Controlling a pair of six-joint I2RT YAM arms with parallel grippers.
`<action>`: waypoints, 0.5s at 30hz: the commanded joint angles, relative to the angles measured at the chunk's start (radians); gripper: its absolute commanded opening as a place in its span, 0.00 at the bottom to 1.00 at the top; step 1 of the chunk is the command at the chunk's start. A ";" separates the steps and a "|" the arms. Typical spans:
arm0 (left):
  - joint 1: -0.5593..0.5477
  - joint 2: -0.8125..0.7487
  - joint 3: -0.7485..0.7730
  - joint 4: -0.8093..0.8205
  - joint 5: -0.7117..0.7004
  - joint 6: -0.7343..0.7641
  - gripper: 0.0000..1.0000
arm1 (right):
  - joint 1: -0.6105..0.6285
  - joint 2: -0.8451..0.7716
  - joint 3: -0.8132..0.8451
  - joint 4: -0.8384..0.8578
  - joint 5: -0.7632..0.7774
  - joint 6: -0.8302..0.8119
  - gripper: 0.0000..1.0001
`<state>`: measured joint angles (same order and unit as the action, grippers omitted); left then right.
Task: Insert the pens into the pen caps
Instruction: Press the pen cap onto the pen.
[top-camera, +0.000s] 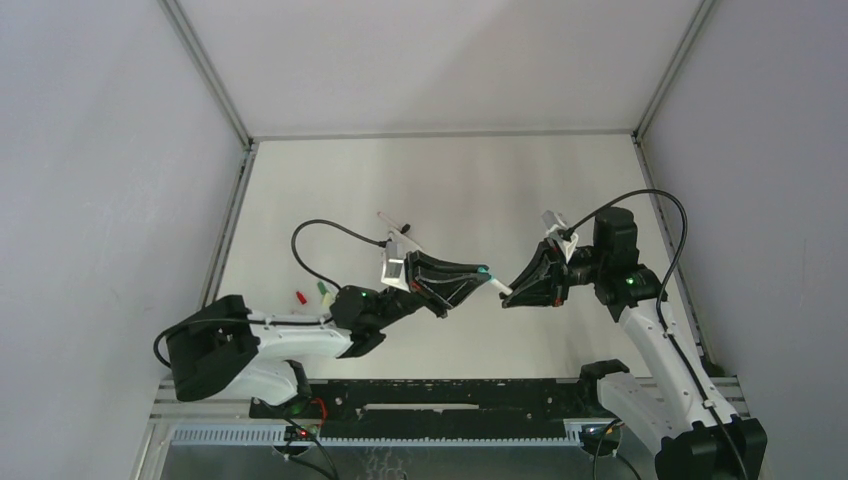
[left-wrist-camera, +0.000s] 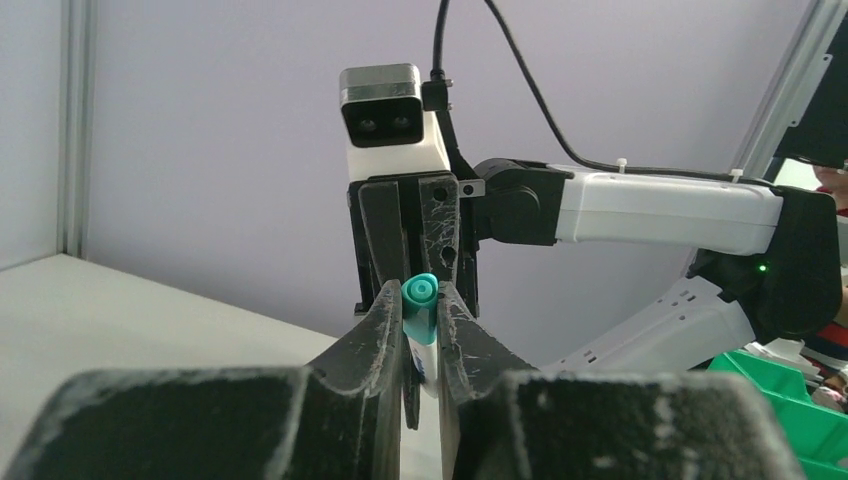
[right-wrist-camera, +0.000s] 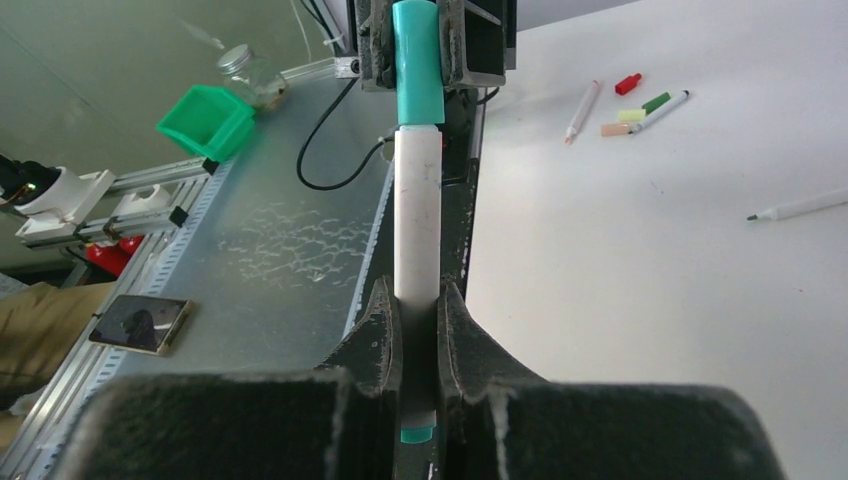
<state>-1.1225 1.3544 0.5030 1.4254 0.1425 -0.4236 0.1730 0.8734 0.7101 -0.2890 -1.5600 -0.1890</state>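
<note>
left gripper (left-wrist-camera: 420, 300) clamps teal cap (left-wrist-camera: 421, 291) | right gripper (right-wrist-camera: 418, 300) clamps pen (right-wrist-camera: 417, 200), seemingly capped | well apart from table (top-camera: 450, 180) edges

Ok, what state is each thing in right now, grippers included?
left gripper: shut on the teal cap.
right gripper: shut on the white pen.
teal cap: over the white pen's tip.
white pen: held in the air, tip capped.
red cap: loose on the table.
</note>
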 joint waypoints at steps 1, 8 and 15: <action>-0.011 0.081 0.018 -0.036 0.149 -0.007 0.00 | 0.026 -0.004 0.034 0.067 -0.026 0.054 0.00; -0.016 0.149 0.016 -0.016 0.130 -0.087 0.00 | 0.010 -0.010 0.034 0.047 0.022 0.026 0.00; -0.016 0.092 -0.005 -0.015 0.031 -0.091 0.11 | 0.008 -0.010 0.034 0.007 0.046 -0.026 0.00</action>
<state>-1.1084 1.4380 0.5072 1.5429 0.1387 -0.5018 0.1638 0.8715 0.7101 -0.3019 -1.5478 -0.1844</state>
